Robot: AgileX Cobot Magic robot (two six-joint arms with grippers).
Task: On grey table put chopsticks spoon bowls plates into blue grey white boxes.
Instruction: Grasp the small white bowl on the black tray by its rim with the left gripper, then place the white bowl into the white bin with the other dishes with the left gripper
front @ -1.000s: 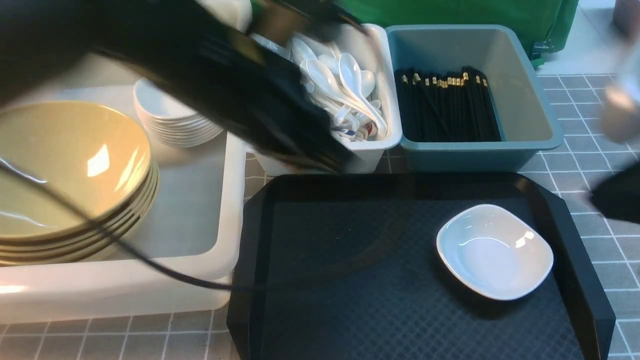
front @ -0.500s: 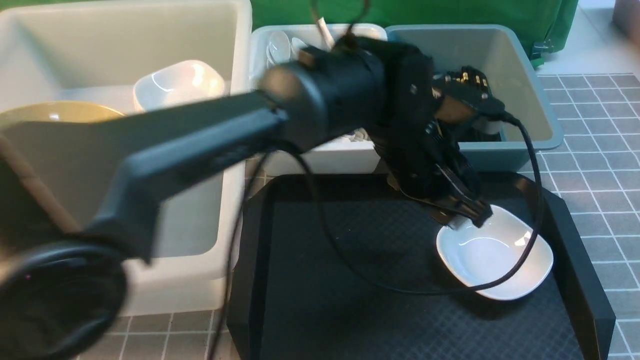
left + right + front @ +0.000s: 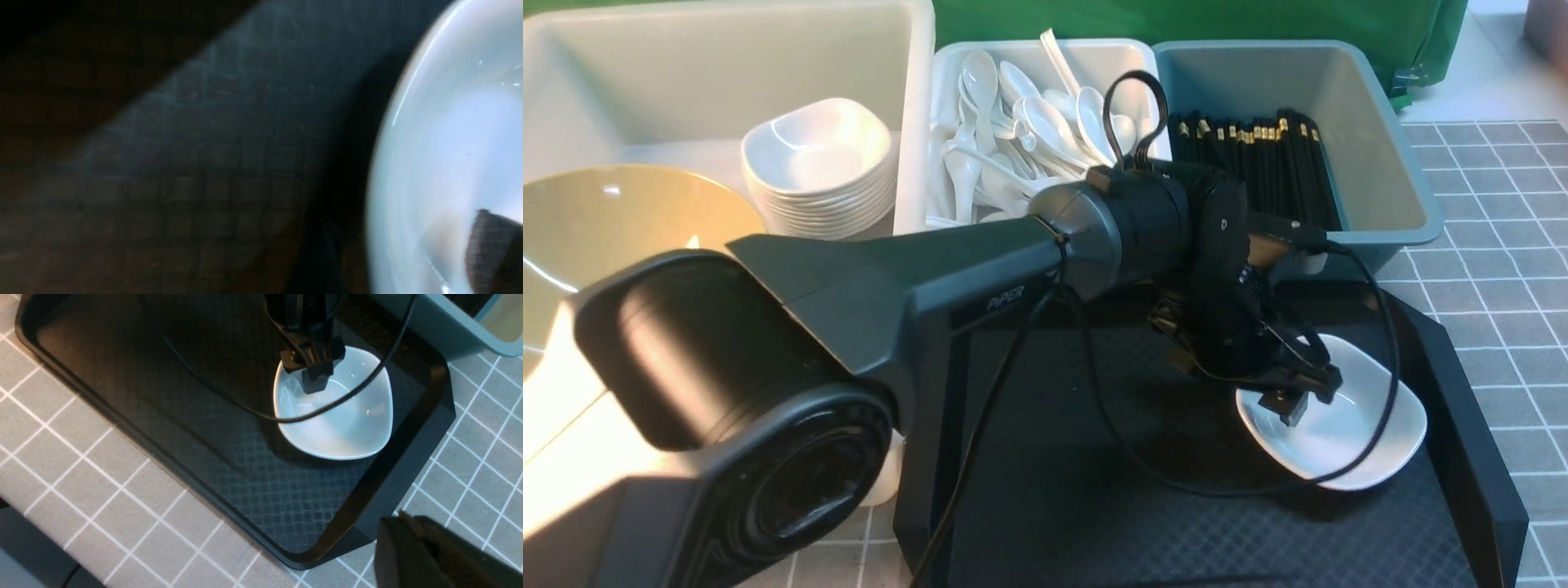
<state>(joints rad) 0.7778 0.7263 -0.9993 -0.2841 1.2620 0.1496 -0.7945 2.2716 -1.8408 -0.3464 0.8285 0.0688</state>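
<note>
The rounded-square white dish [image 3: 1372, 408], at the right in the black tray [image 3: 1209, 531], could be tipped if its rim is caught off-centre by the left gripper [image 3: 1303, 400], fingers apart; the right gripper's [image 3: 408, 531] are pressed together

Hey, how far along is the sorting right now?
Nearly finished, it seems. Spoons sit in the white box, chopsticks in the grey-blue box, and bowls and stacked plates in the big tub. In progress: the left fingers are at the last visible plate, which remains on the black tray and needs boxing.
</note>
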